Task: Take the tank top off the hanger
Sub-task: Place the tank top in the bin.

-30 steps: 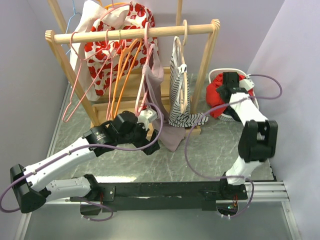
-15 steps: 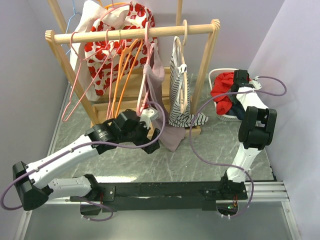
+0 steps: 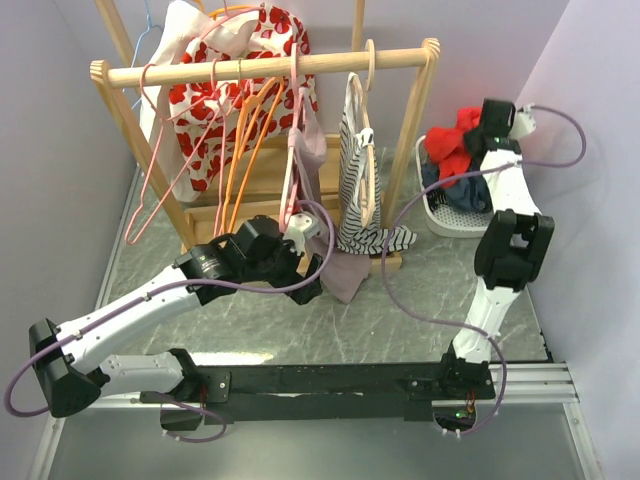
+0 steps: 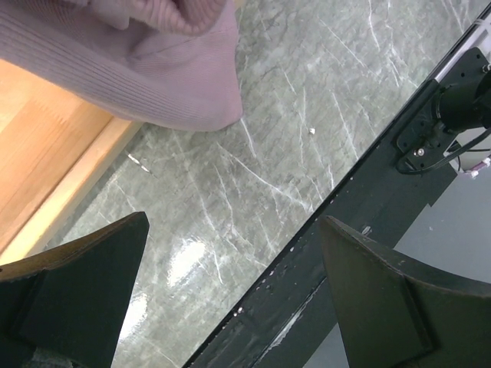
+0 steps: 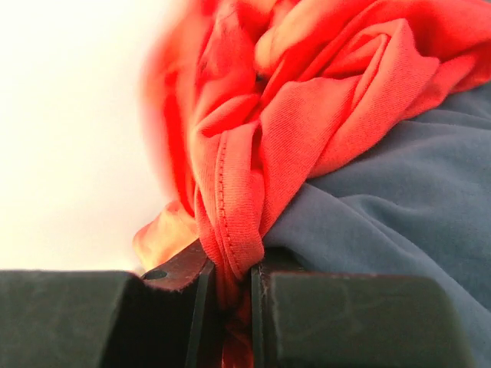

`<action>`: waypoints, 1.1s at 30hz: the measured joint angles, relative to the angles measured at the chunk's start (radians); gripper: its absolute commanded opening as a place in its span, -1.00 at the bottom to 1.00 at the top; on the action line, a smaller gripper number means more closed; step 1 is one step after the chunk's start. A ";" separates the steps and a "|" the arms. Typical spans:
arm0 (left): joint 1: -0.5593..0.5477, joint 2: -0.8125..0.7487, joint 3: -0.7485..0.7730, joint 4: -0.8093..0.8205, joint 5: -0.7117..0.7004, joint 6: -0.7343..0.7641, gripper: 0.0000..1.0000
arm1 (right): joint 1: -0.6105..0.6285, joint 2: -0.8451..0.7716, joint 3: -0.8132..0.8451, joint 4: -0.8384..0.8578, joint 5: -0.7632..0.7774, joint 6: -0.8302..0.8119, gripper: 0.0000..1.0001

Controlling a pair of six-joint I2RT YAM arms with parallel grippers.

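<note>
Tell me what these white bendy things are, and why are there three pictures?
They are two robot arms bolted to a table. One picture looks down from above; the other two come from cameras on the wrists. On the table stand a wooden clothes rack and a white basket. The left arm has its jaws wide open near a pinkish top hanging on the rack. The right arm has its jaws pinching a red cloth over the basket.

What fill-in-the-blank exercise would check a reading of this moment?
The right gripper is shut on a ___ garment. The left gripper stands ___, holding nothing. In the top view, the white basket sits to the ___ of the wooden rack.
Missing words: red; open; right.
</note>
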State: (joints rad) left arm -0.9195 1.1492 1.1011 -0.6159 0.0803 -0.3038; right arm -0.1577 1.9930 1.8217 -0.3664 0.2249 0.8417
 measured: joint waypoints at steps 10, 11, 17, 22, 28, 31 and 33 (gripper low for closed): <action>0.000 -0.046 -0.001 0.002 -0.001 -0.007 0.99 | 0.004 0.212 0.106 -0.070 -0.024 -0.030 -1.00; 0.000 -0.045 -0.001 0.002 0.000 -0.006 0.99 | 0.004 0.224 0.103 -0.093 -0.029 -0.034 -1.00; 0.000 -0.041 -0.001 0.000 0.001 -0.006 0.99 | 0.005 0.284 0.160 -0.128 -0.063 -0.083 -0.12; -0.001 -0.110 -0.038 0.040 -0.006 -0.006 0.99 | 0.012 0.055 -0.183 0.039 -0.097 -0.120 0.21; -0.001 -0.279 -0.077 0.114 -0.050 -0.014 0.99 | 0.050 -0.203 -0.331 0.105 -0.123 -0.170 0.47; -0.001 -0.315 -0.077 0.137 -0.069 -0.013 0.99 | 0.068 -0.301 -0.369 0.151 -0.138 -0.183 0.50; -0.001 -0.325 -0.077 0.141 -0.084 -0.012 0.99 | 0.077 -0.345 -0.375 0.165 -0.140 -0.186 0.50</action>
State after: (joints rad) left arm -0.9207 0.8238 1.0241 -0.4751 -0.0036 -0.3161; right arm -0.0811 1.6478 1.4471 -0.2016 0.0845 0.6556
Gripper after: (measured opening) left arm 0.995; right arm 0.746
